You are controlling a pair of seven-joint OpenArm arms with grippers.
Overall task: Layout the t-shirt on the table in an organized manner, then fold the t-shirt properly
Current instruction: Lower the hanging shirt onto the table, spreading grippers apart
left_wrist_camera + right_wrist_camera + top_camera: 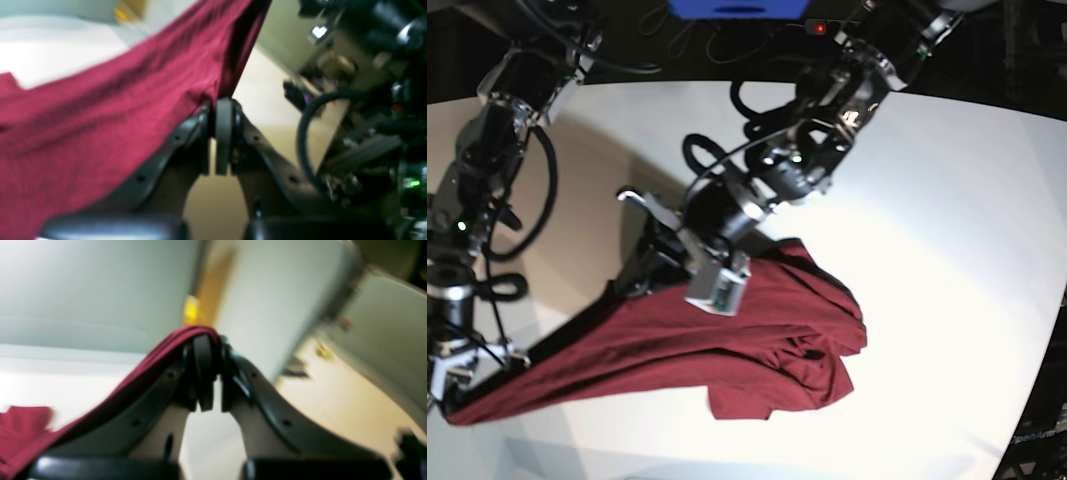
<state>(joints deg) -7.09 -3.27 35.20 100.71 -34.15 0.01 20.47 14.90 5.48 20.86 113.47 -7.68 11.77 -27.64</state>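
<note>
The dark red t-shirt (757, 340) is pulled into a taut band between my two grippers, and the rest of it lies bunched on the white table (947, 200) to the right. My left gripper (625, 284) is shut on one edge of the shirt above the table's middle. In the left wrist view the fabric (100, 116) runs out of the shut left gripper (222, 103). My right gripper (462, 395) is raised at the near left, shut on the other end. In the right wrist view a folded hem (156, 356) drapes over the right gripper (211, 340).
The table's curved edge (1037, 380) runs down the right side, with dark floor beyond it. A blue object (737, 8) sits past the far edge. Black cables (717, 160) loop along the left arm.
</note>
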